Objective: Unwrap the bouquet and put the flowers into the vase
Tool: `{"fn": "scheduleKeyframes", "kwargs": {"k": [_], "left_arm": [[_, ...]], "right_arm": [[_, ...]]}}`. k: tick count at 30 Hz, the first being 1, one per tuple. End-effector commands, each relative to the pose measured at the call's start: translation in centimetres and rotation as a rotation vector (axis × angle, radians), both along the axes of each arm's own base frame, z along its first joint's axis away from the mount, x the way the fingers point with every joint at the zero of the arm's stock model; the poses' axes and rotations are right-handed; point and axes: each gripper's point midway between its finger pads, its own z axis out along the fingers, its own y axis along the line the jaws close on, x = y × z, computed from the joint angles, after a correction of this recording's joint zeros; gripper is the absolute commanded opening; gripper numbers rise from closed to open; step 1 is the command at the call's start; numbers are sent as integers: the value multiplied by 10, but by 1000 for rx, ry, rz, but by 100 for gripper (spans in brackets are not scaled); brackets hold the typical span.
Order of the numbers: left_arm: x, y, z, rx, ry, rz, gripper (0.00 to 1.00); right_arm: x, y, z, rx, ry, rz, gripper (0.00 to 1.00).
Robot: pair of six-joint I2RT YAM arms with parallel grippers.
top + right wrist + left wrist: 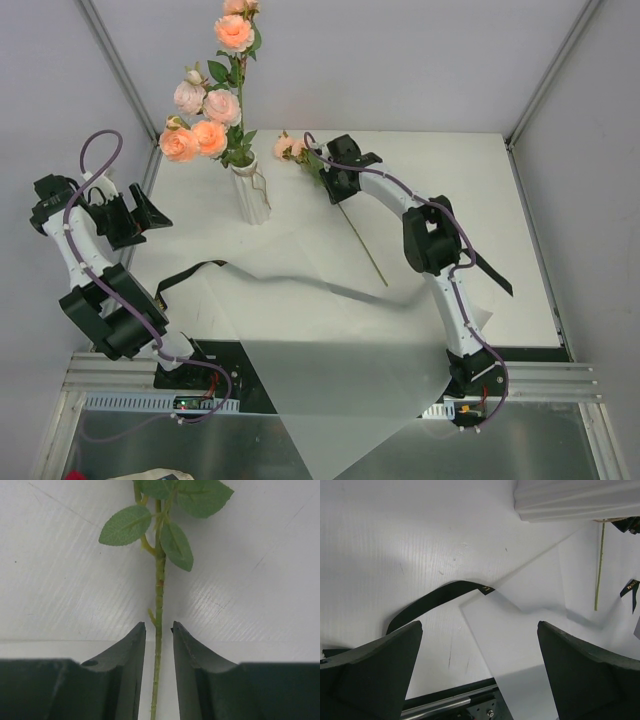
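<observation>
The ribbed whitish vase (pixel 250 195) stands at the back left of the table and holds several peach and pink flowers (pixel 210 135). One more flower (pixel 290 147) lies on the table beside it, its long stem (pixel 362 245) running toward the front. My right gripper (pixel 332 178) is down over that stem near the bloom. In the right wrist view the green stem (pixel 159 595) runs between the narrowed fingers (pixel 135 645), with a thin gap on each side. My left gripper (pixel 150 215) hovers wide open at the left, holding nothing (pixel 479 626). The bouquet's white paper (pixel 330 360) lies unrolled.
The black ribbon (pixel 190 275) lies loose across the table's left and under the paper's edge (pixel 435 597). The paper sheet hangs over the front rail (pixel 330 395). Grey walls close the table at the back and both sides.
</observation>
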Motion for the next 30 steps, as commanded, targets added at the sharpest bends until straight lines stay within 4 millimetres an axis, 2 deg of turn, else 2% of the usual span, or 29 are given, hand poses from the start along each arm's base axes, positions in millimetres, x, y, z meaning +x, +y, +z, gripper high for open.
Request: {"fn": "scheduleKeyframes", "kwargs": {"k": [1,6,9,12,13,15,16,19,20,21,22,23,25,27,30], "left_arm": [[-3,-8,-5,40,2,-28,99],[-5,-12,-6,72,11,-37,99],[-6,-11,-9,97,27,-33,99],[-6,-8,-8,114,34,-25,99],[-6,-8,-7,116,34,-20,99],[-6,-6,-4,126,31,-12,99],[-7,-5,-3,133,31,-10,99],[-11,-5,1,158,27,-11,99],[-12,-6,2,163,24,-15,99],[-12,-5,3,166,23,-14,99],[-13,-6,4,165,25,-14,99],[-14,-7,5,162,25,-13,99],[-13,-7,8,160,21,-14,99],[-13,-8,11,160,15,-14,99],[-14,-9,15,168,7,-18,99]], "right_arm": [[6,6,12,17,-22,-7,30],[8,9,11,36,-19,-11,25],[11,12,13,58,-17,-24,18],[20,18,25,140,-15,-90,1],[23,19,30,159,-20,-112,1],[27,22,46,217,-28,-152,1],[30,23,69,251,-67,-149,1],[26,15,88,249,-111,-152,1],[26,14,118,282,-173,-148,1],[21,9,116,275,-173,-150,1],[19,7,126,289,-198,-149,1],[19,7,166,348,-285,-146,1],[11,0,195,385,-347,-155,1],[5,-4,204,390,-344,-160,1],[-15,-8,190,351,-241,-171,1]]}}
